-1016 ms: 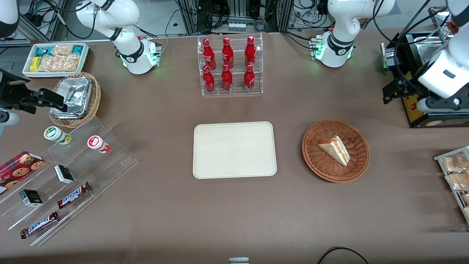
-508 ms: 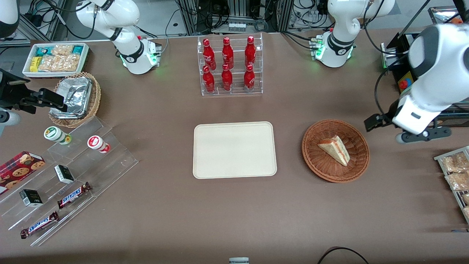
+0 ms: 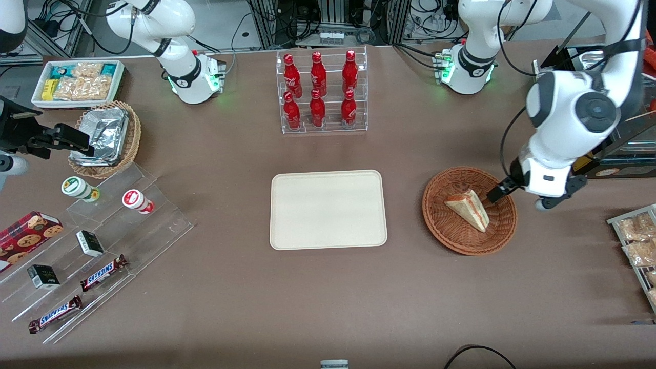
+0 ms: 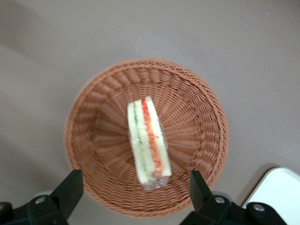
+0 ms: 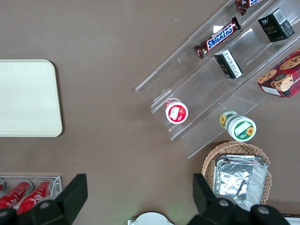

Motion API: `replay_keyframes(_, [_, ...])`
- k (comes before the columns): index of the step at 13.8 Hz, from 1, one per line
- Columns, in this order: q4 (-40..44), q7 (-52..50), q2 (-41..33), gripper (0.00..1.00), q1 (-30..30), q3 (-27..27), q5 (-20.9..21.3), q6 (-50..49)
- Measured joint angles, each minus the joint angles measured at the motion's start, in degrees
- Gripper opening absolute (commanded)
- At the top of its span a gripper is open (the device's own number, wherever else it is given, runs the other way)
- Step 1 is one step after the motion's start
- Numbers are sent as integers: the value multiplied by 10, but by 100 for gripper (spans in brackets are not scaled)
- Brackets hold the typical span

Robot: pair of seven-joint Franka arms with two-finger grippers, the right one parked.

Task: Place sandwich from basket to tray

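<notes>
The sandwich (image 3: 469, 209) (image 4: 149, 140), a pale wedge with red and green filling, lies on its side in the reddish-brown wicker basket (image 3: 435, 225) (image 4: 206, 108). My left gripper (image 3: 520, 199) (image 4: 133, 187) hovers above the basket's rim on the working arm's side. It is open, and its two dark fingers stand wide apart with nothing between them. The sandwich's wrapped end sits just ahead of the jaws without touching them. The cream tray (image 3: 328, 210) (image 4: 279, 192) (image 5: 28, 98) lies flat beside the basket, toward the parked arm's end.
A clear rack of red bottles (image 3: 322, 92) stands farther from the front camera than the tray. A black appliance (image 3: 615, 154) and a rack of snack packets (image 3: 638, 246) flank the working arm. Acrylic steps with snacks (image 3: 102, 241) and a foil-lined basket (image 3: 105, 138) sit at the parked arm's end.
The left arm has swung from over the black appliance toward the basket and lowered. Its gripper now hangs over the basket's rim. The sandwich, basket and tray have not moved.
</notes>
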Motion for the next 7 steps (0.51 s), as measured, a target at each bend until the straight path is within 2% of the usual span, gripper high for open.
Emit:
replay_keyframes(2, [-23, -33, 6, 100, -12, -2, 0, 28])
replay_keyframes(7, [-37, -39, 54, 100, -14, -1, 0, 81])
